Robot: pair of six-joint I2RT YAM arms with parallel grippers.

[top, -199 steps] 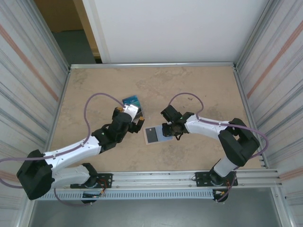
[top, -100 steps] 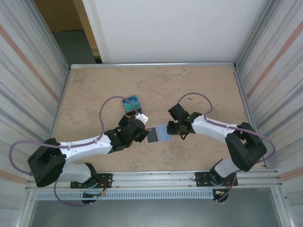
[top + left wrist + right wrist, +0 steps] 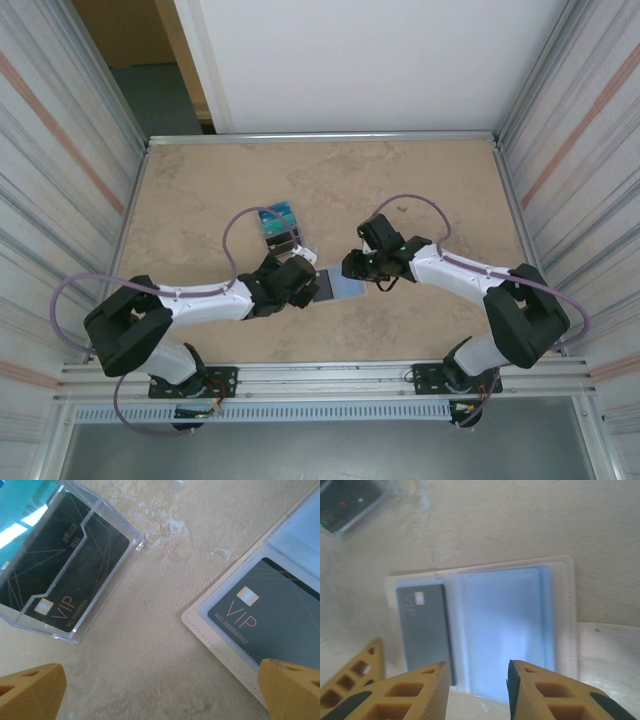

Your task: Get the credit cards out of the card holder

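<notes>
the table (image 3: 200, 180) is left bare around the work. the card holder (image 3: 338, 288) is laid flat on it and spread open, pale blue lining upward. this is judged to keep its pockets reachable from above. it lies between the two pincers: just ahead of the right gripper (image 3: 476, 690), and ahead and to the right of the left gripper (image 3: 160, 690).

ahead and to the left of the left gripper a clear plastic case (image 3: 135, 542) is set well apart from the holder. a dark vip card (image 3: 55, 575) is seen inside it, so it is taken as the place for removed cards. a second dark vip card (image 3: 272, 615) is tucked in one pocket of the holder. the pocket beside it looks bare, so the task is judged unfinished.

the left arm (image 3: 190, 300) and the right arm (image 3: 460, 275) are both stretched forward and bent inward toward the table's middle, wrists pitched down over the surface. the left pincer is spread wide and nothing is held. the right pincer is parted narrowly above the holder's near edge, with nothing between its fingers.
</notes>
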